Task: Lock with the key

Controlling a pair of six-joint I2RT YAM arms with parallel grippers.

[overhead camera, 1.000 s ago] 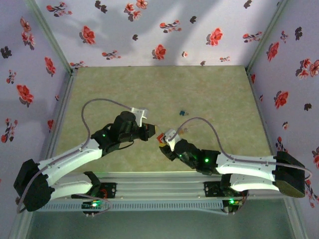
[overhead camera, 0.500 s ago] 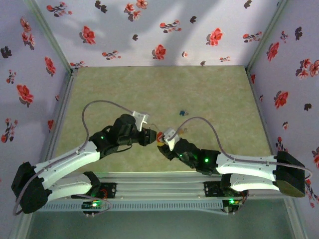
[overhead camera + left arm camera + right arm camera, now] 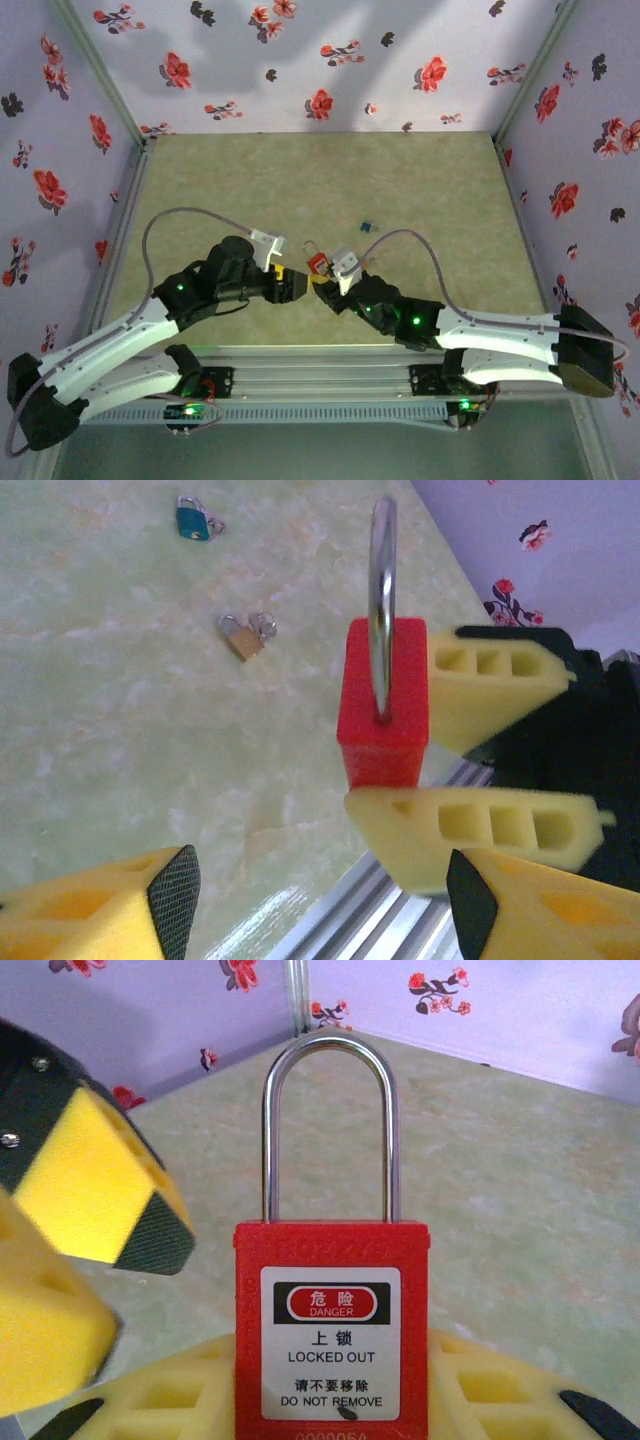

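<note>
There are three padlocks and two grippers. The red padlock [image 3: 317, 262] sits low in the middle of the top view, held off the table [image 3: 300, 180] between the two arms. The right gripper [image 3: 322, 274] pinches its body from both sides; in the left wrist view its yellow fingers [image 3: 490, 680] press on the right and lower faces of the red block, which stands at the centre of that frame, seen edge-on.

The lock has a rectangular red body and a tall silver shackle [image 3: 330, 1120] with both legs sunk into the top. Its front carries a white label [image 3: 330, 1335] with a red DANGER badge, Chinese characters, and the words LOCKED OUT and DO NOT REMOVE.

The left gripper [image 3: 296, 286] is just left of the lock, its fingers [image 3: 110, 905] spread wide with nothing between them.

A teal padlock [image 3: 192, 520] and a brass padlock [image 3: 240, 638] lie apart on the table in the upper left of the left wrist view.
</note>
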